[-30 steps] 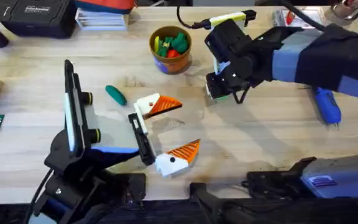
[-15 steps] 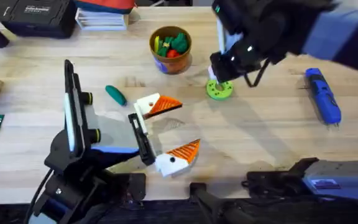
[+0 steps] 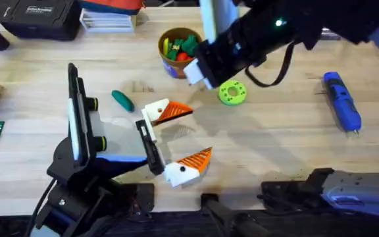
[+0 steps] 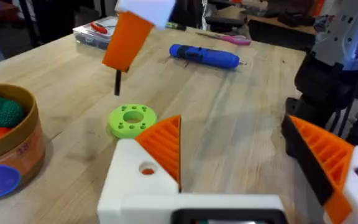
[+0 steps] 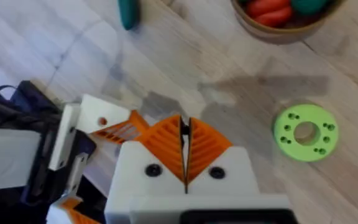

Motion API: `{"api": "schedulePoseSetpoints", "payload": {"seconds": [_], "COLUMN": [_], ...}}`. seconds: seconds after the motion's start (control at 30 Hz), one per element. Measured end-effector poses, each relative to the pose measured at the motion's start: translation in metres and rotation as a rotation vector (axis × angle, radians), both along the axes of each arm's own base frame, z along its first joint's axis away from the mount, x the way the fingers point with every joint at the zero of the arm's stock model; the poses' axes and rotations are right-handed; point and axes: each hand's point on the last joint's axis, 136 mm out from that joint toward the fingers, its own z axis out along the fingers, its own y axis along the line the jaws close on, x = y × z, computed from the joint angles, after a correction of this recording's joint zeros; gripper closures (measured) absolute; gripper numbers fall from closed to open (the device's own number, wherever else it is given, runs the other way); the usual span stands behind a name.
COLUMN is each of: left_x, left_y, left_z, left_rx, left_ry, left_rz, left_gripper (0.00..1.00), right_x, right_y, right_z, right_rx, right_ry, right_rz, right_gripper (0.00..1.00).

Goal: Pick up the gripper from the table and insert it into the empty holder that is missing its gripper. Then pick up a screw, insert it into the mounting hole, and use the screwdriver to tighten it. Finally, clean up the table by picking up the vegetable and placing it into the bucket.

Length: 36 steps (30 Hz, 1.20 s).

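Right gripper (image 5: 185, 146) pinched on thin dark screw, visible in left wrist view; overhead hides it. Left gripper (image 3: 176, 141) wide. Screwdriver (image 3: 341, 102) far right on table (image 3: 275, 145).

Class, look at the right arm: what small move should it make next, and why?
Probably carry the screw across to the mounting hole in the holder. The right gripper is shut on it above the table near the green disc, and the hole looks empty.

Pale grained wood table (image 3: 275, 145); matt green plastic disc (image 3: 232, 93); glossy blue plastic screwdriver (image 3: 342, 102).
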Motion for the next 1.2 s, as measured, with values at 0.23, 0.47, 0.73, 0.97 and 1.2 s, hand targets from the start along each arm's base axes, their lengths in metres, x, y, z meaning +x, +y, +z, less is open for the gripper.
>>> {"api": "schedulePoseSetpoints", "payload": {"seconds": [0.23,0.47,0.73,0.97,1.2], "left_x": [0.0,0.0,0.0,0.0,0.0], "left_y": [0.0,0.0,0.0,0.0,0.0], "left_z": [0.0,0.0,0.0,0.0,0.0], "left_rx": [0.0,0.0,0.0,0.0,0.0], "left_ry": [0.0,0.0,0.0,0.0,0.0], "left_rz": [0.0,0.0,0.0,0.0,0.0], "left_gripper": [0.015,0.015,0.015,0.016,0.016], "right_x": [-0.031,-0.046,-0.043,-0.05,-0.054], "right_y": [0.03,0.045,0.05,0.056,0.058], "right_z": [0.008,0.01,0.014,0.015,0.014], "right_rx": [0.033,0.049,0.071,0.074,0.074], "right_ry": [0.001,-0.011,-0.031,-0.033,-0.034], "right_rz": [0.12,0.179,0.181,0.206,0.22], "right_gripper": [0.996,0.996,0.996,0.996,0.996]}}
